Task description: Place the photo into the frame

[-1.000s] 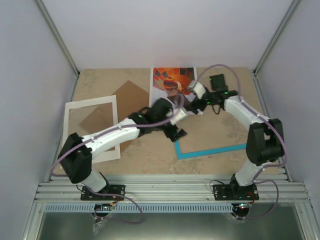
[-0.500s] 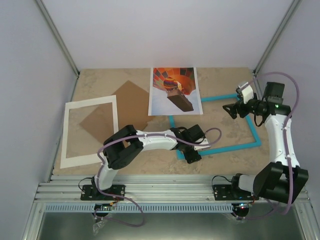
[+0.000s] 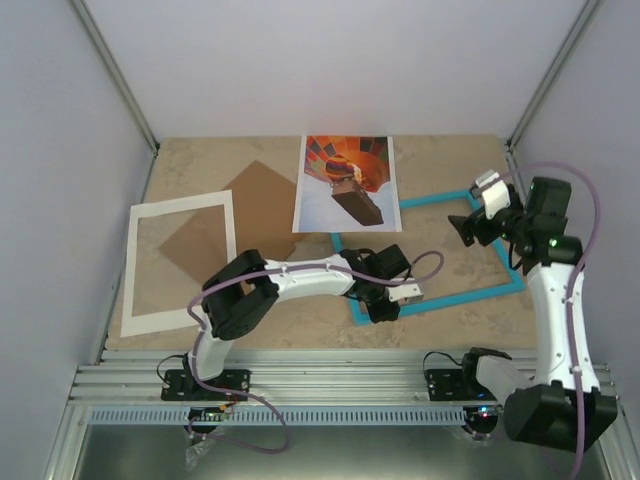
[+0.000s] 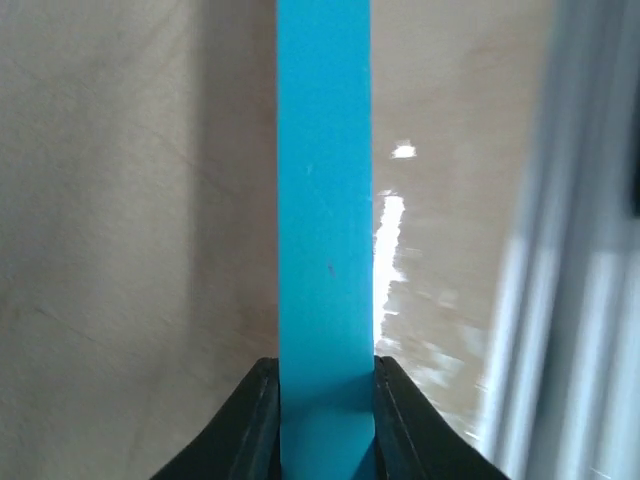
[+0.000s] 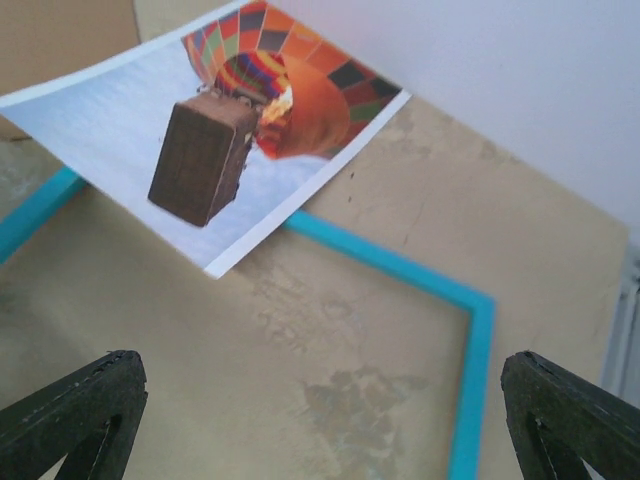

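The photo, a hot-air balloon print, lies face up at the back middle of the table, its lower edge overlapping the frame's far rim. The frame lies flat with its turquoise face up, right of centre. My left gripper sits at the frame's near-left corner. In the left wrist view the left gripper is shut on the turquoise rim, both fingers pressed against its sides. My right gripper hovers open above the frame's far-right part. Its wrist view shows the photo, the rim and the wide-apart fingers.
A white cardboard mat border lies at the left, partly over a brown backing board. An aluminium rail runs along the near edge. White walls close in the sides and the back.
My left arm came back from the photo to the frame's near-left corner and closed on the rim. The right arm swung right, off the photo. The frame has shifted slightly.
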Robot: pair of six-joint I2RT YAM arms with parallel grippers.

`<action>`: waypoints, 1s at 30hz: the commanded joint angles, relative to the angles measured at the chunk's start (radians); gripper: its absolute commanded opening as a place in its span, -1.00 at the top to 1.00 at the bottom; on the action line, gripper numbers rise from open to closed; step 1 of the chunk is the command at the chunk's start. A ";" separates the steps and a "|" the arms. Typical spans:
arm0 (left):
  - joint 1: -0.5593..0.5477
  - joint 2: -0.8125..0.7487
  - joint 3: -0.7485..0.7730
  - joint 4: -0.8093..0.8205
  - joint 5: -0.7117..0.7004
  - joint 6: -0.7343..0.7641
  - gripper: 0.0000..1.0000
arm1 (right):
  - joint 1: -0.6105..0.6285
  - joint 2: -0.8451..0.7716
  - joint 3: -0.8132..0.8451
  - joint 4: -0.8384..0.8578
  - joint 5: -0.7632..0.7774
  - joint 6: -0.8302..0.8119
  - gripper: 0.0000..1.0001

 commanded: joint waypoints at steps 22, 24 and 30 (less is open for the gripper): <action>0.400 -0.171 0.442 -0.190 1.181 -0.309 1.00 | 0.026 -0.014 0.507 -0.425 -0.248 -0.842 -0.95; 0.400 -0.197 0.416 -0.107 1.195 -0.394 1.00 | 0.029 -0.071 0.418 -0.351 -0.235 -0.899 -0.95; 0.400 -0.335 0.087 0.894 1.188 -1.208 1.00 | 0.042 -0.155 0.326 -0.199 -0.251 -1.002 -0.85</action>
